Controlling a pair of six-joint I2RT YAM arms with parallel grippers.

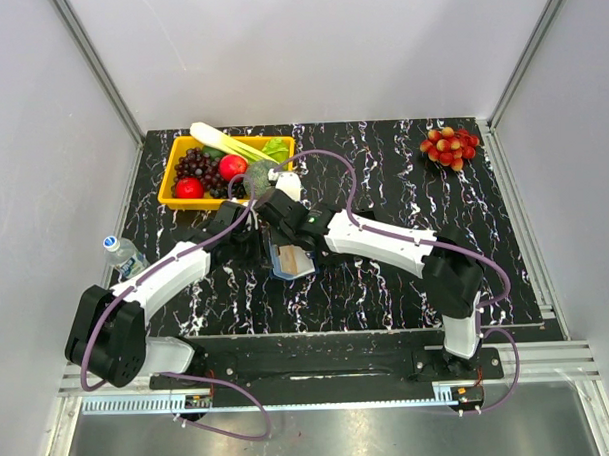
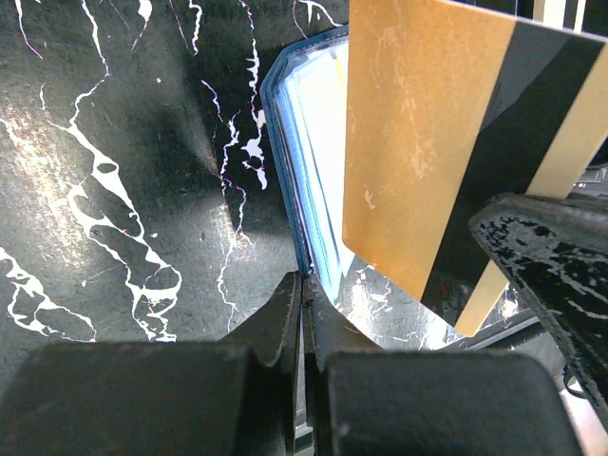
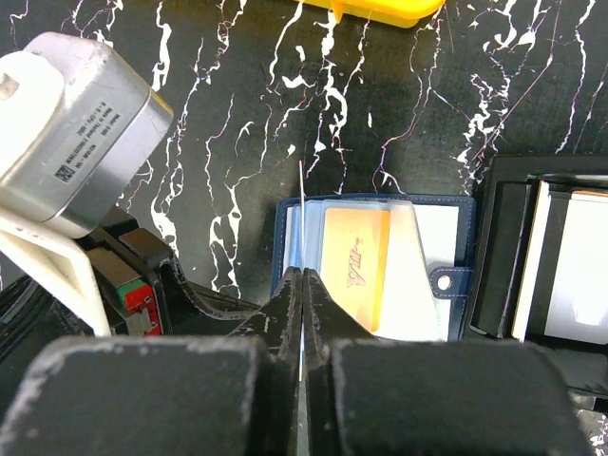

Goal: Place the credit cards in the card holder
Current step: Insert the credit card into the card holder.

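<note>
"Tan card (image 2: 418, 142) with a black stripe, on edge. The right tool (image 3: 302, 275) is clamped tight on it, just over the open card holder (image 3: 446, 281)."
"And the left tool (image 2: 302, 285)?"
"Closed too, pinching the holder's blue edge. Holder's lying on the marbled desk (image 2: 114, 190), beside a black tray (image 3: 503, 247)."

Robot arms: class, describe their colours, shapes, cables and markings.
The left arm and right arm have white rounded shells between black joints. A purple cable loops along each. The right gripper has black fingers scuffed grey. The left arm's tip carries a grey cylindrical housing with a printed label.
</note>
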